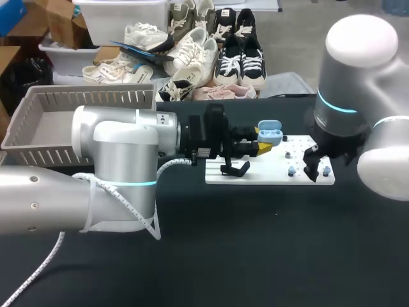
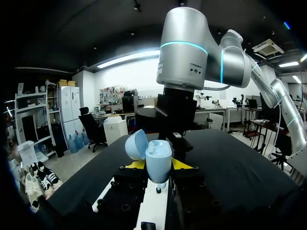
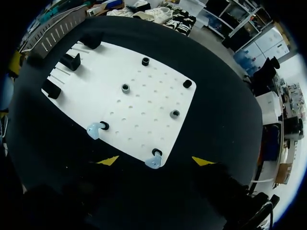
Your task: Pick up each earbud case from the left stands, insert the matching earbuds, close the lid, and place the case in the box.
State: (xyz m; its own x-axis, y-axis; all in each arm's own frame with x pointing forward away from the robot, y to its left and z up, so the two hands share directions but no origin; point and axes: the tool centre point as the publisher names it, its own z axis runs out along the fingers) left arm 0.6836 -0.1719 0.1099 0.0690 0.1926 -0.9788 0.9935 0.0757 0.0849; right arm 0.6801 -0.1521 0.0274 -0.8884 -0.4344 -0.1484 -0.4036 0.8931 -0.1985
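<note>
The right gripper (image 3: 154, 161) is hovering over the near right corner of the white board (image 3: 144, 96) with its fingers apart. A light blue earbud (image 3: 153, 163) is sitting on its peg straight below, between the two yellow tips and touching neither. A second earbud (image 3: 94, 129) is sitting further left along the same near edge.

The step in hand looks like taking the corner earbud. To do it well, the gripper should be coming straight down, squeezing gently on the small rounded shell and lifting vertically off the peg, so the earbud is not twisting or popping loose. That peg is standing right at the board's edge, so a dropped earbud is likely rolling onto the black table (image 1: 255, 256).

Further back, the left gripper (image 2: 159, 167) is clamped on the blue case (image 2: 158, 160), holding it above the board's far side with its lid (image 2: 136, 143) standing open and the sockets facing up. Between earbud and case only low pegs (image 3: 125, 88) are standing, so a short lift is probably giving room. The black stands (image 1: 235, 169) are keeping to the board's left. The basket (image 1: 38, 137) is lying at the far left, behind the left arm.
</note>
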